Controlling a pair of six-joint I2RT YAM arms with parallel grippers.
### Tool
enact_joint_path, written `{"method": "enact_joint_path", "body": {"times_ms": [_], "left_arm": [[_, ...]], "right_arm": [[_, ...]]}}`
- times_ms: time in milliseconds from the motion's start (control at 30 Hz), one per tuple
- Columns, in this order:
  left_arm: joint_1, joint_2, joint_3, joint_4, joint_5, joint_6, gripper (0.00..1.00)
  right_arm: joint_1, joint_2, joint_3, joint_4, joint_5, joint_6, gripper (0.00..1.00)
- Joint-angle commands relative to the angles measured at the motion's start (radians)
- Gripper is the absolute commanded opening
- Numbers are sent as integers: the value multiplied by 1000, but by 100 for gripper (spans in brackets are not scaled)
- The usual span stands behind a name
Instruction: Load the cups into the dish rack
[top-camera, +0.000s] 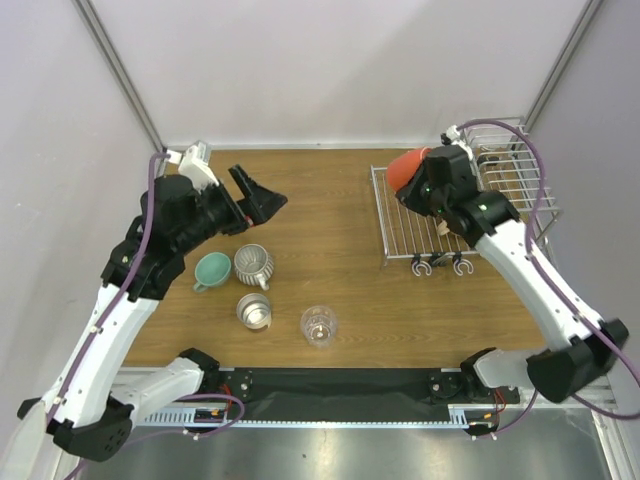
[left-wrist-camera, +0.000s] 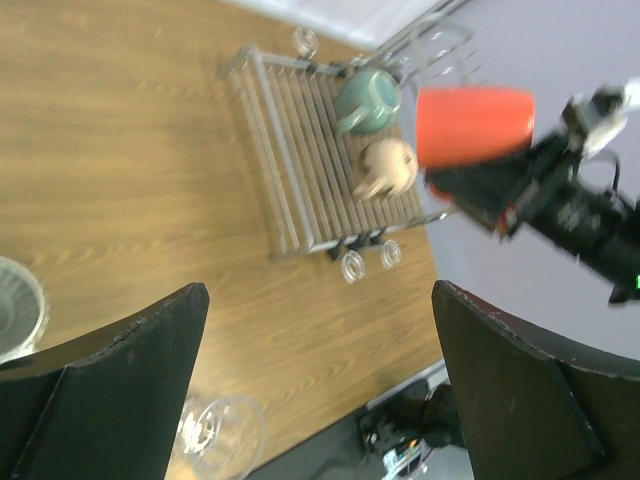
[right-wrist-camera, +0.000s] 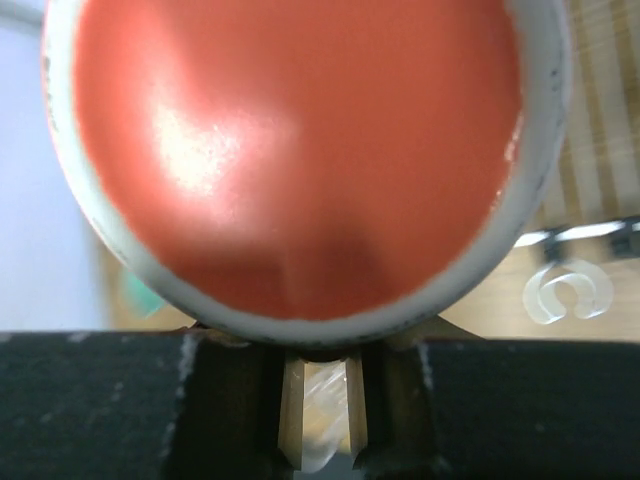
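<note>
My right gripper is shut on the orange mug and holds it on its side above the flat grid of the dish rack. The mug fills the right wrist view, above that gripper. In the left wrist view a grey-blue mug and a beige mug sit on the rack. A teal mug, a ribbed whitish cup, a steel cup and a clear glass stand on the table. My left gripper is open and empty above them.
The rack's taller barred basket stands at the far right against the wall. Clear hooks hang from the rack's near edge. A black rail runs along the table's near edge.
</note>
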Motion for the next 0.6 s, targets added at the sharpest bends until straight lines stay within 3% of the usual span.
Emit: {"method": "enact_joint_path", "body": {"times_ms": [0,333,567], "left_arm": [[1,-49,-56,-52,-2,21,99],[1,3,10,-241,88,131,97],[1,77,125,-379,-15,261,98]], "right_arm": [[11,67,84,77,279,-118,0],[25,367,174,133,494,-194,0],[25,540,236,178,527,-237,0]]}}
